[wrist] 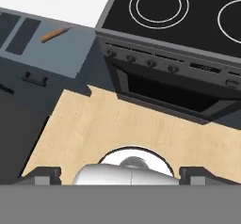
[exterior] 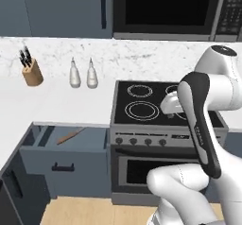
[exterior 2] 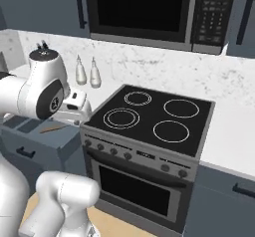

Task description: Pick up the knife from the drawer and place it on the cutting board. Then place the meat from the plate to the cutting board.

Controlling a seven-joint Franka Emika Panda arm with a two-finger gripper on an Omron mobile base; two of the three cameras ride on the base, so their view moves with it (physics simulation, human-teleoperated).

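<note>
The knife (exterior: 70,135) lies slantwise inside the open slate-blue drawer (exterior: 66,160), left of the stove; its tan handle shows plainly. The hand view shows the knife (wrist: 55,34) at upper left in the drawer (wrist: 52,58), far from the fingers. My gripper (wrist: 120,175) is open and empty, its two dark tips wide apart. It hangs over the stove's front left corner, right of and above the drawer (exterior 2: 40,146), where the knife (exterior 2: 52,128) rests. The cutting board, the meat and the plate are out of view.
A black four-ring stove (exterior: 151,103) with an oven below stands right of the drawer. A wooden block of black-handled knives (exterior: 32,72) and two pale shakers (exterior: 82,74) sit on the white counter (exterior: 56,101). A microwave (exterior: 165,9) hangs above.
</note>
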